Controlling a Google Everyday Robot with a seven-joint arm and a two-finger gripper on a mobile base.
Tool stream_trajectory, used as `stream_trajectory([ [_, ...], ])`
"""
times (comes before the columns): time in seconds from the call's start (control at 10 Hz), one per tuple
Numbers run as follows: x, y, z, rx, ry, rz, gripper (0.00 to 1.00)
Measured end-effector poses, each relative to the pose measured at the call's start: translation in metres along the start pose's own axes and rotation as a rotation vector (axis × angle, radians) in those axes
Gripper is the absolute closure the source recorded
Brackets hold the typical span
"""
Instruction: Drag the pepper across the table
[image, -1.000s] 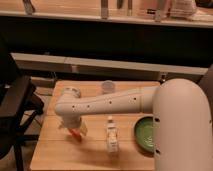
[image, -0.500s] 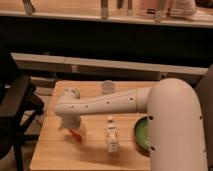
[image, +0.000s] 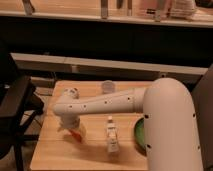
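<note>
- My gripper (image: 69, 126) sits low over the left part of the table (image: 50, 150), wrist bent down so it can bear on the pepper (image: 76, 134); whether it is clamped on it or only pressing, I cannot tell
- The pepper lies flat, poking out beneath the gripper, ready to slide
- The cup (image: 107, 87) stands behind the arm (image: 110, 102), clear of any drag path
- The bottle (image: 112, 137) lies just right of the pepper; I judge a rightward drag would strike it

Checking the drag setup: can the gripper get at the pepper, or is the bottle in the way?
Probably yes. The gripper hangs directly above the pepper toward the left side of the table, close to touching it. The bottle sits apart to the right, so nothing seems to block the way.
</note>
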Motion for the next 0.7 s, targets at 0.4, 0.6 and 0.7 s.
stream_trajectory([
  [0.4, 0.0024, -0.001, 0.0041, -0.007, -0.01, -0.008, 0.2],
  [0.6, 0.0037, -0.0008, 0.0057, -0.009, -0.015, -0.009, 0.2],
  [0.7, 0.0049, 0.0002, 0.0061, -0.012, -0.016, -0.008, 0.2],
])
